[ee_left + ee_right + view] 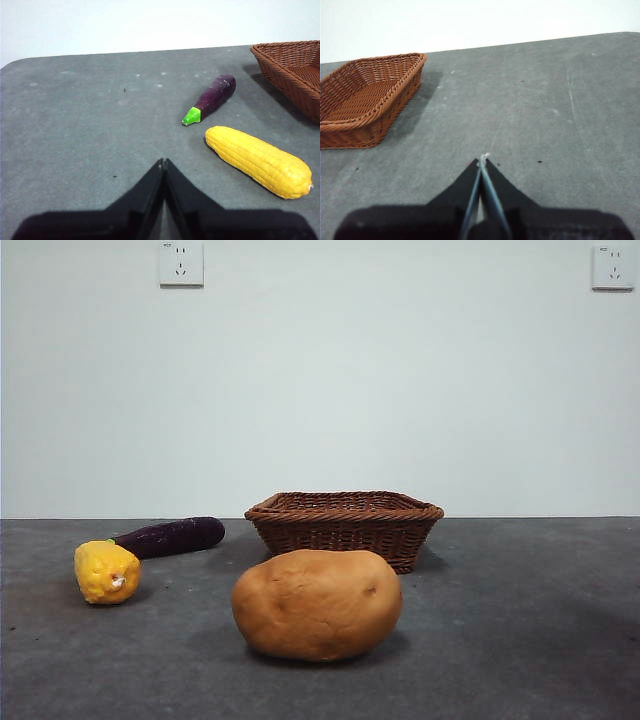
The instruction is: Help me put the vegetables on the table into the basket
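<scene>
Nothing is done yet: my basket (344, 523) sits empty on the table (520, 620), potato (317, 603) just before it, eggplant (214, 96) and corn (258, 160) beside. My left pincer (163, 162) and right pincer (483, 159) hang pressed together, empty.

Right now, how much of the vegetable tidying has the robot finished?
Nothing is done: the basket looks empty. The potato, corn and eggplant all lie on the table. Neither the left gripper nor the right gripper holds anything; both are shut. All three remain.
</scene>
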Tool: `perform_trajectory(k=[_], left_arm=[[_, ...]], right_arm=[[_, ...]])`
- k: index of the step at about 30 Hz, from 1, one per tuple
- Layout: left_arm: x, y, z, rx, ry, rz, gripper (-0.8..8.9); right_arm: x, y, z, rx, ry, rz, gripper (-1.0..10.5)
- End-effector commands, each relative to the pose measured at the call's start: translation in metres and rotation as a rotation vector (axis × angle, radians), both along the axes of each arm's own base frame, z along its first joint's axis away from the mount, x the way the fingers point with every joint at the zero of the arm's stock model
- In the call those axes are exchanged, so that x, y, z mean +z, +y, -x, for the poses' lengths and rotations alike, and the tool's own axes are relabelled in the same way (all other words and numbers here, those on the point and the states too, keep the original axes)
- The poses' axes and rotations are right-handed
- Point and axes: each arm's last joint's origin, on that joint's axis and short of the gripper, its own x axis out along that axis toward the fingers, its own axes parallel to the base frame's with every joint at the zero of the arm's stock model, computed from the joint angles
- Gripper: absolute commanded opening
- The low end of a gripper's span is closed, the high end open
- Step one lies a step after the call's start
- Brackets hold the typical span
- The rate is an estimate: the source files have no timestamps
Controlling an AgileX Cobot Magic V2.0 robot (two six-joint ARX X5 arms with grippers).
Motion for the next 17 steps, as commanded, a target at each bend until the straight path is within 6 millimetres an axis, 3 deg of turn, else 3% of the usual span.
perform_trajectory(k=[1,11,17], left_arm=[[-0.003,0.0,-0.001,0.0,0.003,0.007,-0.03],[-0.002,0.0,-0.001,-0.003,0.0,0.063,-0.03],[0.005,-0.001,0.0,-0.015,-0.018,0.155,-0.06]], right_arm=[[-0.002,0.0,0.0,-0.004,0.004,-0.006,0.0],[0.0,0.001,0.0,0.014,-0.008,-0.046,0.0],[0.023,0.001,0.004,0.012,-0.059,-0.113,-0.1]])
